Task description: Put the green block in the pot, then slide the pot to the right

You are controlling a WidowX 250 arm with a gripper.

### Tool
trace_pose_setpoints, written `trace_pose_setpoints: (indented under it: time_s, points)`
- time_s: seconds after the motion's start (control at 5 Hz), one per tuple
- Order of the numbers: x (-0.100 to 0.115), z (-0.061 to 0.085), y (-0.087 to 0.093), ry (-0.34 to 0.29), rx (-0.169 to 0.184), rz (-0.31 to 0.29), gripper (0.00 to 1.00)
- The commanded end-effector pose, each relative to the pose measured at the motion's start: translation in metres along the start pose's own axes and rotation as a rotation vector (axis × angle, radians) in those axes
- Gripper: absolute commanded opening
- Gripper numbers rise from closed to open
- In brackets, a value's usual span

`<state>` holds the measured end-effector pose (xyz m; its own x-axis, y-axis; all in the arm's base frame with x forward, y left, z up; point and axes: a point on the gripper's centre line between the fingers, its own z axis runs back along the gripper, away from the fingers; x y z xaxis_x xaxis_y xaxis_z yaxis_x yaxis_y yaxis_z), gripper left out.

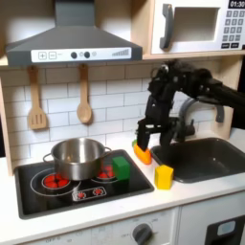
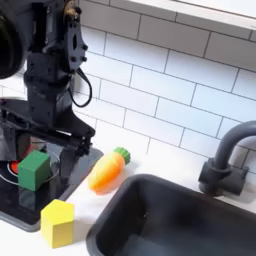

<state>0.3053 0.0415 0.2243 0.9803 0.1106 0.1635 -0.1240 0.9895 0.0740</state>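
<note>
Sitting apart from jaws: green block [image 2: 34,170].

I inspected the setting, a toy kitchen unit. The back wall [image 1: 110,96] was clad in white brick-pattern tile in both exterior views. In the first exterior view, a grey range hood [image 1: 72,43] hung at upper left, with a microwave [image 1: 201,27] set into a wooden cabinet at upper right. Two wooden utensils [image 1: 59,100] hung on the tile below the hood. A black cooktop [image 1: 81,187] occupied the white counter [image 1: 182,201] at left; a dark sink [image 1: 206,158] with a dark faucet [image 2: 225,160] lay at right. Lighting was uneven.
</note>
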Motion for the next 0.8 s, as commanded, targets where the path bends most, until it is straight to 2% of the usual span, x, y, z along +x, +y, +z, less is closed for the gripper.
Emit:
trace_pose_setpoints:
  time_s: [0.0, 0.2, 0.6]
  points:
    - [0.023, -0.010, 0.019, 0.001, 0.020, 0.017, 1.00]
    - [0.034, -0.014, 0.027, 0.002, 0.030, 0.025, 1.00]
    - [0.044, -0.031, 0.028, 0.032, 0.040, 0.012, 1.00]
